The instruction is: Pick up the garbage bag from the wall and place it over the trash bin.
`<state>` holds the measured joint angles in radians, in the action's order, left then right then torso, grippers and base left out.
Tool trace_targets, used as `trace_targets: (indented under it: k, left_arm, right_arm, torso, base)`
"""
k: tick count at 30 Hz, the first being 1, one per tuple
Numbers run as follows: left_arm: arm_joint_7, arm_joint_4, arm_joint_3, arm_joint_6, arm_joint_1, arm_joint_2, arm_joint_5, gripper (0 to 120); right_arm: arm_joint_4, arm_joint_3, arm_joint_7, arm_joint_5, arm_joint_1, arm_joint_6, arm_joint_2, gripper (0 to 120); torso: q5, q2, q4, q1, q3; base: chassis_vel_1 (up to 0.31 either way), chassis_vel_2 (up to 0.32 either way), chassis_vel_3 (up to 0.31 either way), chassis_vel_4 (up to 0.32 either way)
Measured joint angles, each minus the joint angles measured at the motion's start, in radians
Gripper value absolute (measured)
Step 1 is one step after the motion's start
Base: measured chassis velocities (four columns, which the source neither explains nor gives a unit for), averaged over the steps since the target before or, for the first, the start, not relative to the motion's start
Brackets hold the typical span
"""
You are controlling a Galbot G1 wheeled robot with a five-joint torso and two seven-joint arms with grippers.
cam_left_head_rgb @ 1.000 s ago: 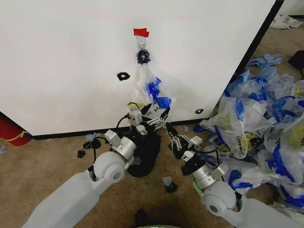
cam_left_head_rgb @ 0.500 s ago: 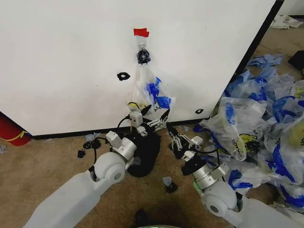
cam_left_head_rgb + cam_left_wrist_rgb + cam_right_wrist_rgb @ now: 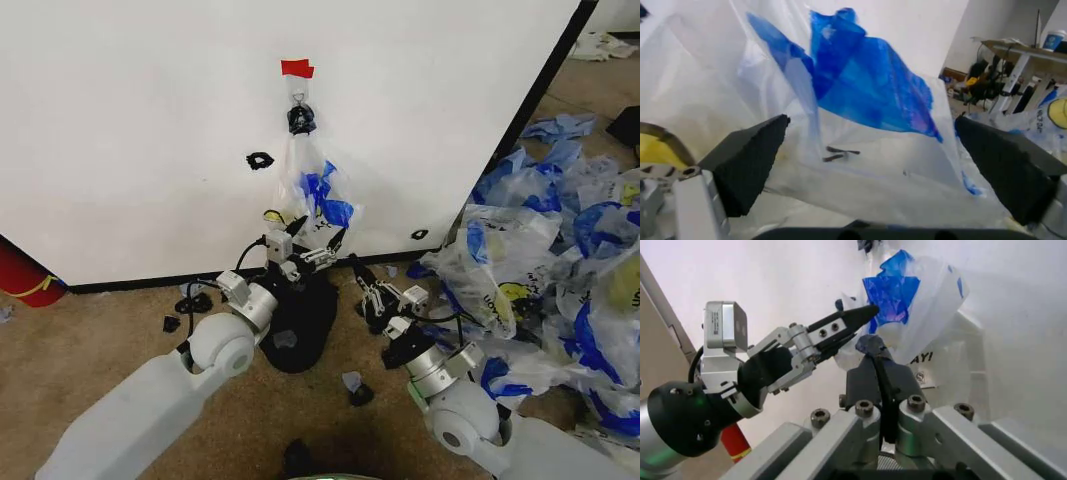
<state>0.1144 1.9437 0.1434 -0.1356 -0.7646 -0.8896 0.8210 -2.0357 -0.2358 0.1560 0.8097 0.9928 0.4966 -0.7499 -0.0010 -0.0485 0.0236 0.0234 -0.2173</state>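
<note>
At the wall (image 3: 140, 120), the garbage bag (image 3: 318, 195) should be gathered between the left end effector's (image 3: 312, 236) parted fingers before closing; the right end effector (image 3: 368, 290), closed, waits beside.

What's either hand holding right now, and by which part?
Nothing. The left hand is open around the garbage bag's lower part, not closed; the right hand is shut, empty.

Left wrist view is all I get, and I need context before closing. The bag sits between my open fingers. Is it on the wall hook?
Observer: Yes. The garbage bag hangs by its handles from the hook on the wall, under the red tape.
Operator: Where's the bin?
Observer: The trash bin stands on the floor at the wall's foot, below the left tool.
Operator: Right tool?
Observer: The right tool is low beside the bin, fingers shut.
</note>
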Motion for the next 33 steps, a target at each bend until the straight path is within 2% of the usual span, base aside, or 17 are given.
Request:
trace_targets:
  k: [8,33]
  left_arm:
    - [0.025,0.019,-0.018,0.012,-0.017,0.018,-0.017,98]
    - [0.045,0.028,-0.008,0.023,-0.024,0.002,-0.016,97]
  right_arm:
    - [-0.003,-0.006,0.0,0.0,-0.004,0.0,-0.007,0]
    - [-0.01,-0.001,0.002,-0.001,-0.005,0.001,-0.007,0]
  torso:
    - [0.0,0.0,0.0,0.0,0.0]
    - [0.0,0.0,0.0,0.0,0.0]
  base:
    - [0.0,0.0,0.0,0.0]
    - [0.0,0.0,0.0,0.0]
